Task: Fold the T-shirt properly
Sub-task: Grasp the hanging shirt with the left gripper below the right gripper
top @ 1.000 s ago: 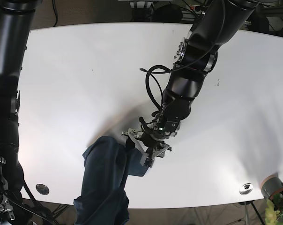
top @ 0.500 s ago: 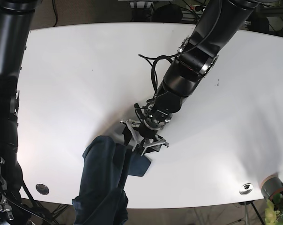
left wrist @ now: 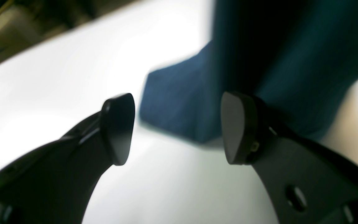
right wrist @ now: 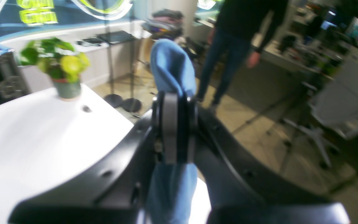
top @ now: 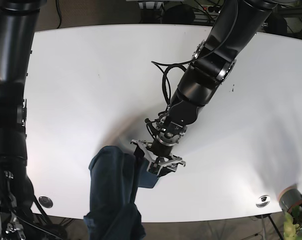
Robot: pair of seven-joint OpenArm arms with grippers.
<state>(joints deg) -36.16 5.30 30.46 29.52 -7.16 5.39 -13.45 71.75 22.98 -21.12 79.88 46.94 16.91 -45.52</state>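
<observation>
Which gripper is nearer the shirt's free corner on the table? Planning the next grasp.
Left. The left gripper hovers open right at the T-shirt corner; the right gripper pinches cloth elsewhere, off the table.

No legible text, labels or numbers anywhere — only blurred, unreadable neon shapes.

Bare white table (top: 91, 85) fills the upper left and right of the base frame; the bunched T-shirt (top: 113, 185) blocks the lower centre.

Glare bleaches the glossy white tabletop (left wrist: 57, 93) in the left wrist view; both wrist views are soft and blurred, backgrounds out of focus.
</observation>
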